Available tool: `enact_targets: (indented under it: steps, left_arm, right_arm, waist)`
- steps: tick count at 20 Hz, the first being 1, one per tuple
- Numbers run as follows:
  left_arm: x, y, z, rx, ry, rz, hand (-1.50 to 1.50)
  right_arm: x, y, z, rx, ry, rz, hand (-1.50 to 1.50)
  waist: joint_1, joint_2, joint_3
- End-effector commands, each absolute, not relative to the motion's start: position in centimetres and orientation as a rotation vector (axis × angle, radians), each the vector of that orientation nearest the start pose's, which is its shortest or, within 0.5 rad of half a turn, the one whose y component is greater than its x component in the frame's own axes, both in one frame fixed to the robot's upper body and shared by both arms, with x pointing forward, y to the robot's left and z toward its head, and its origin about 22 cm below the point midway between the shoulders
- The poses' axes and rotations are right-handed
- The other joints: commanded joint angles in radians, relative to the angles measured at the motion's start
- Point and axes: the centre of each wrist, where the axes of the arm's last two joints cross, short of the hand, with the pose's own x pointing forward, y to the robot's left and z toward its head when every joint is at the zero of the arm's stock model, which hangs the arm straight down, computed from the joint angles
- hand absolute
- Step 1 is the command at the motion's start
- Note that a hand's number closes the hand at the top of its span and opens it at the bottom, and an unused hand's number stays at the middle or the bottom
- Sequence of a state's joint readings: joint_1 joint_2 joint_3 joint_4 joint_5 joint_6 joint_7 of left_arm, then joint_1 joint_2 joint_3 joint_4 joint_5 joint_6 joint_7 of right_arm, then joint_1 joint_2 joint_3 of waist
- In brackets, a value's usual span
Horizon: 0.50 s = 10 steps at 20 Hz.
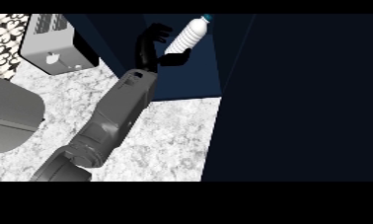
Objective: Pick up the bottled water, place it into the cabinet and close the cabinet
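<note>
Counter: speckled grey-white stone top (164, 139), dark navy cabinet (197, 77) behind it.
Bottle: bottled water (188, 34) – white ribbed plastic, blue cap, tilted inside the cabinet opening.
Left hand: left hand (151, 45) – thumb touches the bottle's base, fingers spread apart.
Right hand: unseen.
Risk: leaning bottle may topple on release.
Door: dark panel (291, 99) at right.
</note>
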State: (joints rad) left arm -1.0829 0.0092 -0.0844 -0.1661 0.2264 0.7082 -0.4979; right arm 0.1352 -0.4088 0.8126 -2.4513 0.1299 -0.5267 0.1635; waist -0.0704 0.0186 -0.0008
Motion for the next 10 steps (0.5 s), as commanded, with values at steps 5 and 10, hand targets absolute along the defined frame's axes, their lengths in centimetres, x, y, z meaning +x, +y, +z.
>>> enact_targets:
  steps: [5, 10]
  left_arm:
    - [42.5, 12.5, 1.0, 0.681, -1.619, -0.151, -1.50]
    - [41.3, 12.2, -0.9, 0.726, -1.633, -0.128, -1.50]
  right_arm:
    - [9.2, -15.3, 15.9, 0.317, -2.001, 0.214, -1.50]
    - [8.7, -15.5, 16.3, 0.316, -1.995, 0.220, -1.50]
  waist:
    - [0.000, 0.006, 0.000]
    - [-0.003, 0.006, -0.002]
